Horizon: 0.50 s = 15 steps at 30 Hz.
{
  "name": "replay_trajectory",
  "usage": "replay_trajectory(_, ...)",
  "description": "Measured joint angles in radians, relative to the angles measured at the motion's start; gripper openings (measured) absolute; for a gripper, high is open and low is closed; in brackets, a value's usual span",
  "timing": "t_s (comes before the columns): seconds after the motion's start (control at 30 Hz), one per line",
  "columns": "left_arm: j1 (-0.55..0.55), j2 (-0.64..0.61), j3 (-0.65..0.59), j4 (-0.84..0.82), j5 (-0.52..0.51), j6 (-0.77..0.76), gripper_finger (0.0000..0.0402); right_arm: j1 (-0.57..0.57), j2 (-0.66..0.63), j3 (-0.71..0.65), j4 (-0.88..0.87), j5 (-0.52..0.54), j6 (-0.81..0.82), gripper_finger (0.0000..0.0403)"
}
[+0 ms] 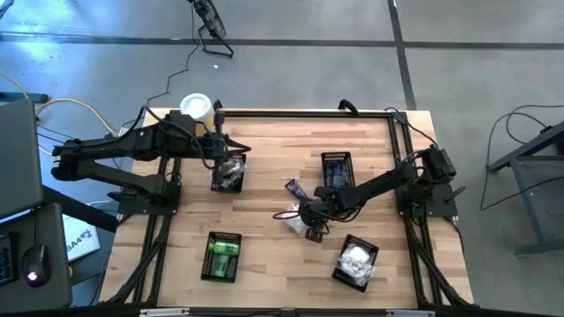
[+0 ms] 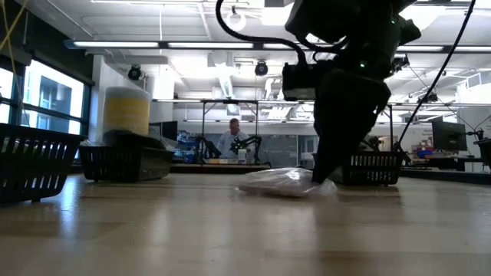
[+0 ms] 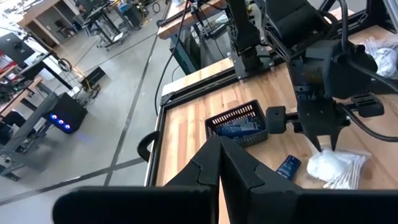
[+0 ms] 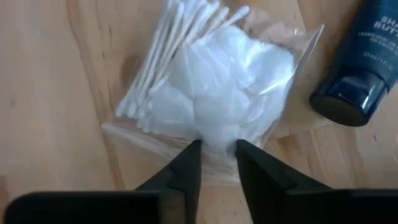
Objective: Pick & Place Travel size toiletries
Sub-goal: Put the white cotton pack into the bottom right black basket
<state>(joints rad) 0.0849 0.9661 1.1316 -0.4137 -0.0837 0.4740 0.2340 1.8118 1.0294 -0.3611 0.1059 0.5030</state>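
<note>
A clear packet of cotton swabs and white pads [image 4: 211,93] lies flat on the wooden table near its middle [image 1: 289,217]. My right gripper [image 4: 217,148] comes down on the packet's near end and is closing on it; in the low view it shows on the packet's right end [image 2: 322,178]. A dark blue tube [image 4: 357,74] lies loose on the table beside the packet [image 1: 294,187]. My left gripper [image 3: 217,152] is shut and holds nothing. It hovers over the black mesh basket of silvery-clear packets [image 1: 227,173] at the table's far left. My right gripper is closing its two parted fingers on the clear packet at the edge of its pad-filled end [image 4: 217,134]. The fingers come from above, pointing down. The packet lies flat on the table, its swab end [image 4: 186,31] stretching away from the fingers.
Three more black mesh baskets stand on the table: one with dark blue tubes [image 1: 337,167], one with green bottles [image 1: 222,255], one with white packets [image 1: 356,262]. A tall yellow canister with a white lid [image 1: 196,107] stands at the far left corner. A person shows far behind.
</note>
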Motion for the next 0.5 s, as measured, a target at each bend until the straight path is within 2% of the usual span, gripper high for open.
replay_trajectory(0.23,0.0,0.0,0.0,-0.001,-0.001,0.0,0.0,0.002,0.0,0.0,-0.01,-0.007,-0.002,0.0015)
replay_trajectory(0.5,0.0,0.0,0.0,-0.006,-0.001,0.0,0.0,0.002,-0.05,-0.001,-0.033,-0.006,-0.01,0.0002)
